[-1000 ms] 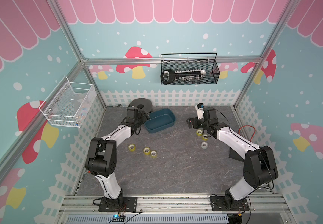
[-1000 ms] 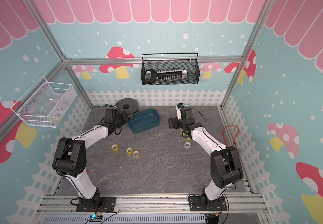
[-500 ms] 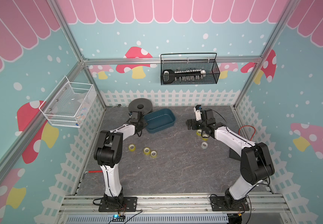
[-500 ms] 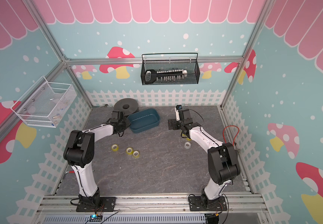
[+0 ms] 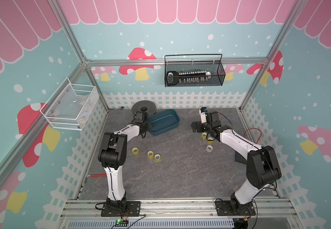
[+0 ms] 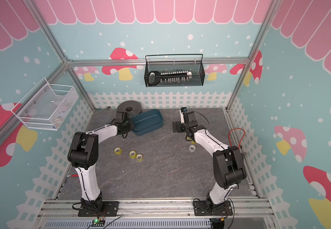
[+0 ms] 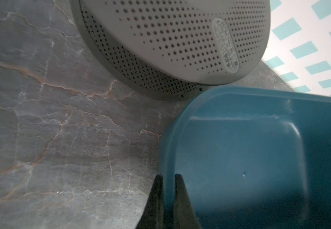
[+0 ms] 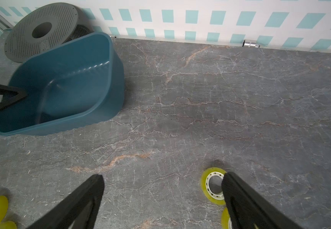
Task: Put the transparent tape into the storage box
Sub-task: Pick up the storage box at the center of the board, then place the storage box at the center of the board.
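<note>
Left arm reaches low and forward; its fingers (image 7: pixel 177 190) are pinched on the near rim of the storage box (image 7: pixel 260 150), one inside, one outside. Right arm extends forward, fingers (image 8: pixel 240 190) spread wide, transparent tape (image 8: pixel 212 185) below one fingertip on the tabletop (image 8: pixel 200 99).

Six tape rolls: five yellowish (image 5: pixel 135 150), one clear (image 5: pixel 209 148). One storage box (image 5: pixel 163 122), one grey perforated disc (image 5: pixel 143 107), two wall baskets (image 5: pixel 194 76).
</note>
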Controlling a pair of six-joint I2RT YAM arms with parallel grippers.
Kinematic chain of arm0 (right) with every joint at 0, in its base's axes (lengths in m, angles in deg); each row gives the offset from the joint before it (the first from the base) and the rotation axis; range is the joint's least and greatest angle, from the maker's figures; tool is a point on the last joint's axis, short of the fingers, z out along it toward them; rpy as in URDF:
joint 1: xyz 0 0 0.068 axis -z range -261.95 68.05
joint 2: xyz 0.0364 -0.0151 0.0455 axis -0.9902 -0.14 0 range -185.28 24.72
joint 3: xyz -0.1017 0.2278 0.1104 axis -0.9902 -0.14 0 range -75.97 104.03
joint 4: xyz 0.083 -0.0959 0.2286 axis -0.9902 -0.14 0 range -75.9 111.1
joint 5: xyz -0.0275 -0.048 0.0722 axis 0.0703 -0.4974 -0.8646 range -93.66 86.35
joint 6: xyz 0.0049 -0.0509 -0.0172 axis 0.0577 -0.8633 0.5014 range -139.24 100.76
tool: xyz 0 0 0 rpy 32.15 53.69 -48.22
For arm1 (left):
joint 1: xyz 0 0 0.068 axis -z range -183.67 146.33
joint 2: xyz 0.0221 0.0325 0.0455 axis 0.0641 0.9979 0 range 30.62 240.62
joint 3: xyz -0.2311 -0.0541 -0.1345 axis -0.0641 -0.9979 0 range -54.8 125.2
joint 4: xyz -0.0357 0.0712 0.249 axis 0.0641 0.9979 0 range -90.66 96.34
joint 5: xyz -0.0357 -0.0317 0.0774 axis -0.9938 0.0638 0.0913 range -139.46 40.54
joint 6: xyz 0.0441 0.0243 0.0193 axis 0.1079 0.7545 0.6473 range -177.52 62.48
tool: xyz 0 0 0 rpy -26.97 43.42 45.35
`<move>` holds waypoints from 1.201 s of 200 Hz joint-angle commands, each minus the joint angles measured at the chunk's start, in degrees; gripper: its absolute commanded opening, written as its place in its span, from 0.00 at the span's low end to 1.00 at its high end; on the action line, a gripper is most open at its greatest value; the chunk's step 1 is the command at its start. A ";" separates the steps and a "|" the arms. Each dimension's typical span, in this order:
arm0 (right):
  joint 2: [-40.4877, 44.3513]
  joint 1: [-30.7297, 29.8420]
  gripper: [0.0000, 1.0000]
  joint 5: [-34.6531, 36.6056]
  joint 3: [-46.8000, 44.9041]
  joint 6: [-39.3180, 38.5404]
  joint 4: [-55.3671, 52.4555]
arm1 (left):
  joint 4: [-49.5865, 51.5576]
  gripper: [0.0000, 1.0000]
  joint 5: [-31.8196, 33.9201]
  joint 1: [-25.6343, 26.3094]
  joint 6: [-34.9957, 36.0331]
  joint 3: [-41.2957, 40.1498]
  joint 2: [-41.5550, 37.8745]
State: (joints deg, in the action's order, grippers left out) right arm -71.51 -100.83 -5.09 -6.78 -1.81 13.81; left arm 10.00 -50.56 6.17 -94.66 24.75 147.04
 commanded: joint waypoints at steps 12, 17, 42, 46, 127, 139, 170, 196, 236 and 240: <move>3.01 -0.46 0.99 1.43 -0.46 1.15 -0.92 | 5.31 0.00 -0.28 3.62 9.18 4.45 -3.12; 3.19 -0.46 0.99 1.56 -0.47 1.28 -1.16 | 6.39 0.00 -0.47 4.36 9.80 5.00 -3.36; 4.56 -0.42 0.99 2.28 -0.37 2.47 -3.82 | 9.00 0.00 -2.63 8.29 10.31 4.95 -4.76; 4.83 -0.33 0.99 2.50 -0.45 2.79 -4.19 | 9.10 0.00 -2.82 8.89 9.91 4.53 -5.11; 8.06 5.87 0.99 -5.50 -2.92 8.67 -9.49 | 2.09 0.00 -2.51 13.24 -2.13 -12.86 -13.53; 7.48 5.78 0.99 -5.87 -3.08 8.07 -10.13 | 2.15 0.00 -1.68 13.59 -1.79 -12.71 -12.87; 6.45 5.87 0.99 -6.74 -3.75 7.88 -10.09 | 1.47 0.00 0.34 15.21 -2.17 -11.70 -10.50; 5.44 5.84 0.99 -7.08 -3.54 7.71 -9.92 | 0.74 0.00 0.97 15.99 -2.76 -11.26 -9.50; 5.08 5.84 0.99 -7.18 -3.80 7.97 -9.25 | 0.65 0.02 1.52 16.34 -1.87 -11.21 -8.43; 4.99 5.82 0.99 -7.18 -3.80 8.04 -9.30 | 0.70 0.04 1.54 16.34 -1.59 -11.11 -8.35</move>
State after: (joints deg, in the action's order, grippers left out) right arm -65.87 -94.77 -11.49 -9.67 6.52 4.56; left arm 11.79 -50.23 22.39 -95.97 12.01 137.53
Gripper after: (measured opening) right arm 0.989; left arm 0.073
